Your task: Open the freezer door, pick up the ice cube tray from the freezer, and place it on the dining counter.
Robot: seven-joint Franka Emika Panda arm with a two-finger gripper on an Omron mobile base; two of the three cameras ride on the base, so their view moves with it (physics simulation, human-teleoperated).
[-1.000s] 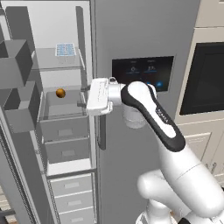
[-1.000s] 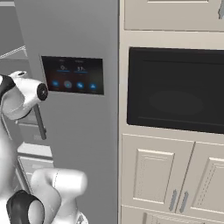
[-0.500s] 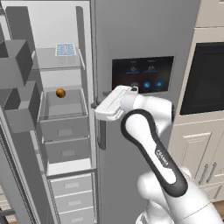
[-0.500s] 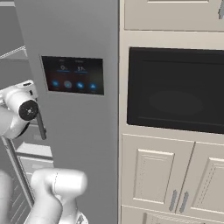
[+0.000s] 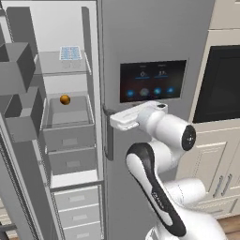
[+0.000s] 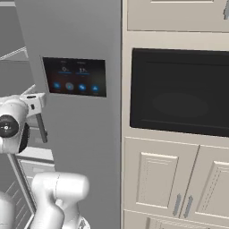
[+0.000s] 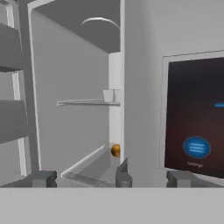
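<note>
Fingers [image 7: 43, 178] spread wide and empty on our gripper [image 7: 111, 179]; the freezer door [image 5: 18, 154] already stands swung open; the freezer [image 5: 70, 117] faces us; the ice cube tray [image 5: 71, 52] lies on its upper shelf; we should rise, swing left, enter level, then close across the tray's short sides.

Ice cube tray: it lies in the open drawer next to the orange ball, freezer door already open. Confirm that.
Not quite. The left base view shows the ice cube tray on the upper shelf, above the drawer that holds the orange ball. The freezer door is open, as you say.
</note>
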